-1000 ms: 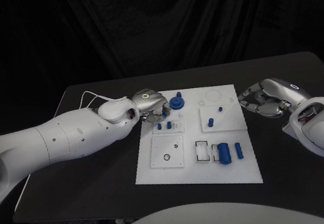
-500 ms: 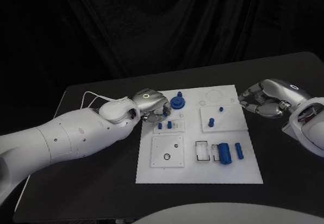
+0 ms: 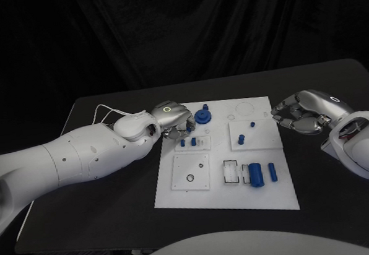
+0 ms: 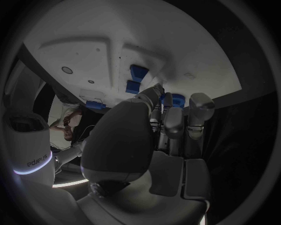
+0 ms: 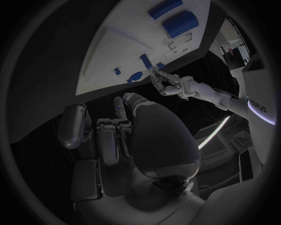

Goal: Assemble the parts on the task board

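Landmark: the task board [image 3: 179, 193], a white plate lying flat in the middle of the black table [image 3: 93, 194]; every place below is given from it
Left hand: the left hand [image 3: 173, 119] sits at the board's far left corner, fingers bunched down beside a blue round part [image 3: 203, 115] that lies flat there; the right wrist view shows its fingertips [image 5: 157, 78] drawn together at a small blue piece, but whether they pinch it or only touch it I cannot tell
Likely reason: the hand seems placed to seat or turn this small piece in its socket, which would explain the fingers coming at it from the side
Right hand: the right hand [image 3: 302, 114] rests just off the board's right edge, fingers curled in with nothing in them, probably parked clear until needed
Other parts: two small blue pegs [image 3: 187, 143] stand just nearer than the left hand; another peg [image 3: 240, 138] stands in the square plate on the right half; a blue cylinder [image 3: 254, 174] and a slim blue bar [image 3: 272, 171] lie in the near right area, seemingly waiting their turn
Progress: judged early to middle, since several pieces lie loose
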Robot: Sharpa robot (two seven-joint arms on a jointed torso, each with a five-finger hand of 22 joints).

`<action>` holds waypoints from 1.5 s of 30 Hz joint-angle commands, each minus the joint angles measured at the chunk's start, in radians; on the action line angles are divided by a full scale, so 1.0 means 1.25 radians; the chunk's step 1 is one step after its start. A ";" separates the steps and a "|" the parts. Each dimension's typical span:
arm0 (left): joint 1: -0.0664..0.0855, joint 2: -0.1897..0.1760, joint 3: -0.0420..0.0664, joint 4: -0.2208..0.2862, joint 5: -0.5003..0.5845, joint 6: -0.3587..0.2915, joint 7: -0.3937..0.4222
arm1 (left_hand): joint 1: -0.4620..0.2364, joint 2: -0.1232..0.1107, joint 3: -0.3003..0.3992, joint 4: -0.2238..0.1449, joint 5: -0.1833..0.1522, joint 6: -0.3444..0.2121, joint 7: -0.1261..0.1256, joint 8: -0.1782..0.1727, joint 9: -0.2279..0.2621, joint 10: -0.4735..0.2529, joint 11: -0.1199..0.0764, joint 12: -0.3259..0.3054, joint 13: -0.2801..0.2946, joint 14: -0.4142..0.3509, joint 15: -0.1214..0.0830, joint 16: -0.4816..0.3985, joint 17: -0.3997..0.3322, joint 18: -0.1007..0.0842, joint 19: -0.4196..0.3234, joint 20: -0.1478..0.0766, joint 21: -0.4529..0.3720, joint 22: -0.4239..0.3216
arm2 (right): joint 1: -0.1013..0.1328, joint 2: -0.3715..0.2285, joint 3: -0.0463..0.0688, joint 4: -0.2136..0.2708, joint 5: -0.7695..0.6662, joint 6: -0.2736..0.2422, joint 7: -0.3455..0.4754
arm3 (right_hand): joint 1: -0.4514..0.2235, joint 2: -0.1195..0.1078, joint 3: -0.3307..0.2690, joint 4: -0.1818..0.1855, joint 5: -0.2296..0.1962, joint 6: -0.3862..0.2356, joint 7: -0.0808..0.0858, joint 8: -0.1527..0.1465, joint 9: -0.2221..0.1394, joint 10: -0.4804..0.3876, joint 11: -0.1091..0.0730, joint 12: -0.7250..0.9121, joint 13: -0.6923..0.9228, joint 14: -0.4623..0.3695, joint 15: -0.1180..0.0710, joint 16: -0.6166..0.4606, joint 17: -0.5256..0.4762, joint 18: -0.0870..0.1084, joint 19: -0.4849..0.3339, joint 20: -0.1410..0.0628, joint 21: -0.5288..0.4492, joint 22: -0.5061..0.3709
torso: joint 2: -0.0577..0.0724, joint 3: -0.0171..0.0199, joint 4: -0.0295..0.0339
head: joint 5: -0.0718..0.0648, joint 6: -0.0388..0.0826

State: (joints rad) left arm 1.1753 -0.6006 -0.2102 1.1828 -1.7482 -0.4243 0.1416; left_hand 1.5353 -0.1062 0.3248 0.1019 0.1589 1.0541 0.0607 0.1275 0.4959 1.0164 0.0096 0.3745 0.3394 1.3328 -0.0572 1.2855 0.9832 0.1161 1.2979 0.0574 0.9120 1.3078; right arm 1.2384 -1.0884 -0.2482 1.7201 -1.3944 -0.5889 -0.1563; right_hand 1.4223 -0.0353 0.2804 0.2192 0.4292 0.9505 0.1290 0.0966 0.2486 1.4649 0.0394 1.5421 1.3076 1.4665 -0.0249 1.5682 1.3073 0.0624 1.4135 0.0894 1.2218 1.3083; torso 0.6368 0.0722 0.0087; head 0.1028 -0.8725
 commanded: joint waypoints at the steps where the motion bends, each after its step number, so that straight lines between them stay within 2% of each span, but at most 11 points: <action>1: -0.003 0.001 0.000 0.006 0.000 -0.015 0.005 | 0.000 0.008 0.003 -0.004 0.003 -0.001 0.002 -0.005 0.000 0.007 0.000 0.002 0.001 -0.009 0.002 -0.008 -0.009 0.005 0.002 0.000 0.002 0.075 | -0.002 0.001 0.000 0.000 -0.002 -0.003 0.002 | 0.008 0.001 0.004 -0.003 0.004 0.004 -0.001 -0.002 0.000 0.061 0.004 -0.002 0.176 0.080 0.003 -0.004 0.203 0.014 -0.003 -0.002 -0.004 0.119 | 0.000 0.0002 -0.0006 | 0.001 0.000; 18: -0.003 -0.017 0.000 0.030 0.000 -0.050 0.013 | 0.000 0.007 0.004 -0.007 0.005 0.002 0.001 -0.005 0.000 0.014 -0.001 0.004 0.004 -0.012 0.002 -0.013 -0.014 0.005 0.001 0.000 0.000 0.076 | -0.003 0.001 0.000 -0.001 -0.002 -0.002 0.002 | 0.008 0.001 0.004 -0.003 0.004 0.004 -0.001 -0.002 0.000 0.061 0.004 -0.002 0.176 0.080 0.003 -0.004 0.203 0.014 -0.003 -0.002 -0.004 0.119 | 0.000 -0.0001 0.0002 | -0.002 0.000; 27: -0.003 -0.012 0.000 0.028 0.000 -0.065 0.009 | 0.000 0.005 0.004 -0.009 0.005 0.003 0.001 -0.005 0.000 0.015 -0.001 0.004 0.004 -0.012 0.002 -0.013 -0.015 0.004 0.003 0.000 0.004 0.077 | -0.003 0.000 0.000 -0.001 -0.002 -0.002 0.002 | 0.008 0.001 0.004 -0.003 0.004 0.004 -0.001 -0.002 0.000 0.061 0.004 -0.002 0.176 0.080 0.003 -0.004 0.203 0.014 -0.003 -0.002 -0.004 0.119 | 0.000 0.0002 0.0002 | -0.002 0.000; 45: -0.003 0.009 0.000 0.003 0.000 -0.012 -0.024 | -0.011 0.000 0.007 -0.008 -0.005 -0.014 0.004 -0.020 -0.005 0.000 0.004 -0.012 0.002 -0.014 0.004 -0.022 -0.026 0.007 -0.001 0.001 -0.014 0.075 | -0.004 0.001 0.000 -0.002 -0.002 -0.001 0.003 | 0.008 0.000 0.005 -0.005 0.005 0.006 -0.001 -0.001 0.001 0.061 0.004 -0.002 0.176 0.080 0.003 -0.004 0.202 0.014 -0.003 -0.002 -0.005 0.119 | 0.000 0.0000 0.0000 | 0.000 0.000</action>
State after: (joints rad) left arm 1.1730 -0.5925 -0.2113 1.1861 -1.7486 -0.4654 0.1205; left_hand 1.5322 -0.1088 0.3329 0.0935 0.1569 1.0431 0.0643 0.1077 0.4910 1.0195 0.0131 0.3664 0.3436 1.3221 -0.0536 1.2642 0.9510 0.1160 1.2978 0.0573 0.9004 1.3075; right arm 1.2360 -1.0869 -0.2483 1.7178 -1.3940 -0.5882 -0.1559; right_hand 1.4223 -0.0353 0.2845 0.2151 0.4292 0.9505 0.1290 0.0966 0.2486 1.4648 0.0394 1.5421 1.3073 1.4664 -0.0249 1.5682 1.3073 0.0624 1.4135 0.0895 1.2218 1.3083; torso 0.6368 0.0719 0.0088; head 0.1023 -0.8725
